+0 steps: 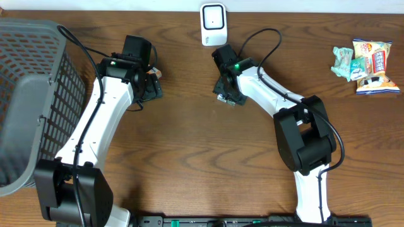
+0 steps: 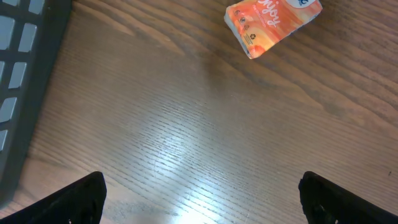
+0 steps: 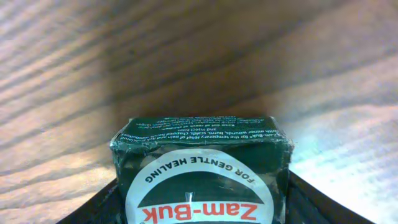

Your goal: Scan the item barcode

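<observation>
A dark green Zam-Buk box with a white round label sits between the fingers of my right gripper, which is not yet shut on its sides. In the overhead view this gripper is around the box, low over the table, just below the white barcode scanner at the back edge. My left gripper stands wide open over bare wood with nothing between its fingers. An orange packet lies on the table ahead of it.
A grey mesh basket fills the left side, and its dark wall shows at the left of the left wrist view. Several snack packets lie at the far right of the table.
</observation>
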`<state>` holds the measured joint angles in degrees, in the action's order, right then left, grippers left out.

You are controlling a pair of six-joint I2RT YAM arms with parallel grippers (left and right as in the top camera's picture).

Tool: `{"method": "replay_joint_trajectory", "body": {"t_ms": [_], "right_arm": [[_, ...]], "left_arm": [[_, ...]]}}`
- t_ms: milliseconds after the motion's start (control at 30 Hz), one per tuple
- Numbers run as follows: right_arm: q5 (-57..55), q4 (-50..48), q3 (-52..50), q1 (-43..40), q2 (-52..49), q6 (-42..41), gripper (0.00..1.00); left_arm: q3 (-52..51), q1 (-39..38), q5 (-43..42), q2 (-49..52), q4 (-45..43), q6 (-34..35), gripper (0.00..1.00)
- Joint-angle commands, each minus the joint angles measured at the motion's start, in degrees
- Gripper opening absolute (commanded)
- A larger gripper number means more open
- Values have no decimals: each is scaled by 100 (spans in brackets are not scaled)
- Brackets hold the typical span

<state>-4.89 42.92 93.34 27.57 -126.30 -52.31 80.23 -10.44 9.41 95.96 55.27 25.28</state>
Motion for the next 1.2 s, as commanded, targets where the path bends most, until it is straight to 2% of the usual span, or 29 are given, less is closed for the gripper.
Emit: {"method": "replay_joint_trajectory", "body": {"t_ms": [0, 333, 433, 533, 600, 800, 933, 1167], "right_arm": [[96, -144, -55, 24, -229, 234, 59], [92, -879, 129, 15, -140, 1228, 60], [90, -1241, 389, 11, -90, 1858, 56], [-48, -1639, 721, 13, -68, 2592, 56], [-297, -1906, 859, 13, -68, 2798, 56], [-855, -3432, 898, 11, -68, 3480, 57], [-1023, -4457, 898, 11, -70, 3783, 55], [-1023, -5587, 898, -28, -210, 4172, 53]], "left_arm": [[-50, 13, 116, 28, 17, -33, 98], [-50, 13, 116, 28, 17, -33, 98], [-50, 13, 116, 28, 17, -33, 97], [-50, 13, 116, 28, 17, -33, 98], [-50, 13, 116, 28, 17, -33, 98], [-50, 13, 116, 28, 17, -33, 98], [-50, 13, 116, 28, 17, -33, 98], [-50, 13, 116, 28, 17, -33, 98]]}}
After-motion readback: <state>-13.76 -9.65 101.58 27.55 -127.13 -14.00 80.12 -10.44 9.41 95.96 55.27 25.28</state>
